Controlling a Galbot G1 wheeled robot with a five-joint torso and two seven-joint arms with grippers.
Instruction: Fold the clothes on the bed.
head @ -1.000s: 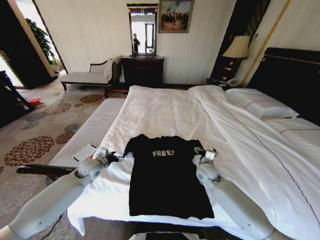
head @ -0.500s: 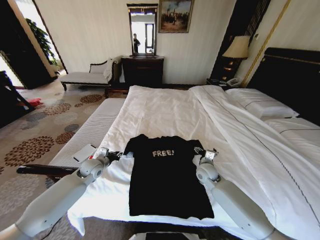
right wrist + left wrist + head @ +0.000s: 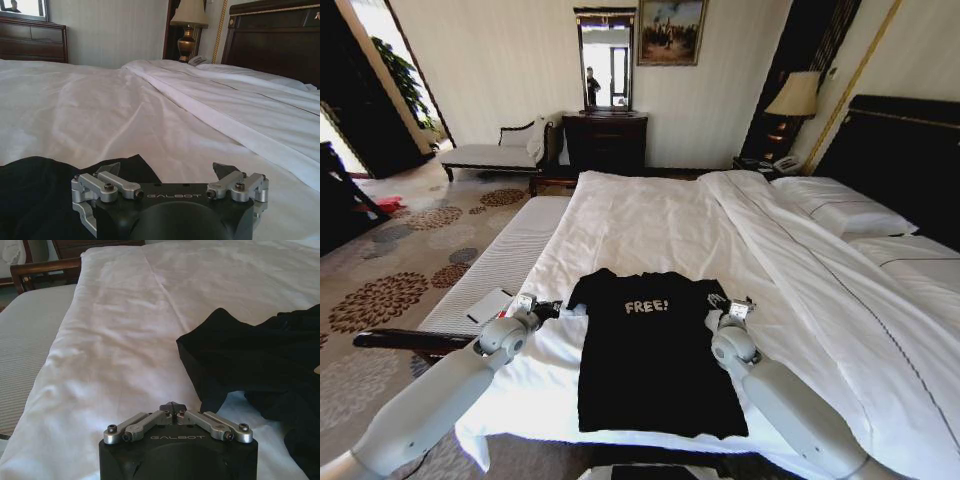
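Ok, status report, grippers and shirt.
Left gripper shut, beside left sleeve. Right gripper open at right sleeve. T-shirt flat, unfolded on bed. Nothing obstructing.
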